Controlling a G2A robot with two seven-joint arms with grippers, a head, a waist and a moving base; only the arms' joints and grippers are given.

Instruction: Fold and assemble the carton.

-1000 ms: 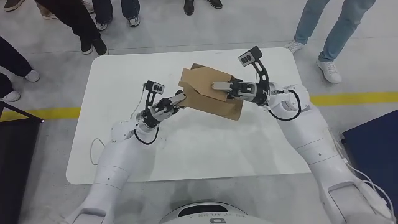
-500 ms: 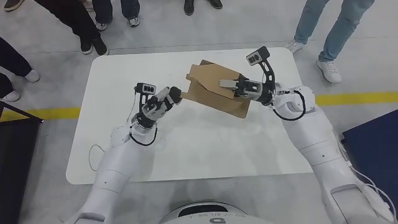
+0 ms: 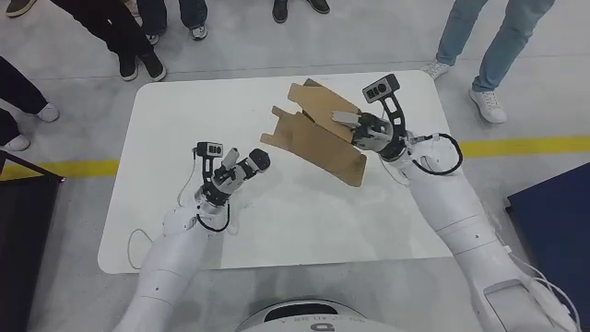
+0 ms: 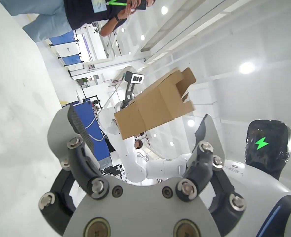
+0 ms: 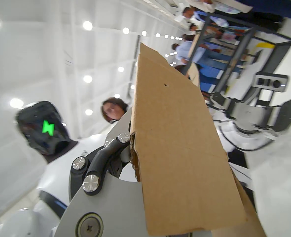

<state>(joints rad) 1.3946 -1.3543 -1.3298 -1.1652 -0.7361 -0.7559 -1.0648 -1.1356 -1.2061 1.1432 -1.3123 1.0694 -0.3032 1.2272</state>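
"Top view: what has changed since a second ago?"

"The left gripper (image 3: 257,159) has let go of the carton (image 3: 318,138) and drawn back. Its fingers are wide and empty, well apart from it. The right gripper (image 3: 347,118) alone pinches the carton's edge and holds it tilted above the table (image 3: 184,129)."

"And for the task?"

"I think the flaps are still unfolded, so the left must return."

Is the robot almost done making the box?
Not yet. Done: the carton is opened into a tube. In hand: the right gripper holds it above the table; the left gripper is open, apart. Left: its end flaps hang unfolded.
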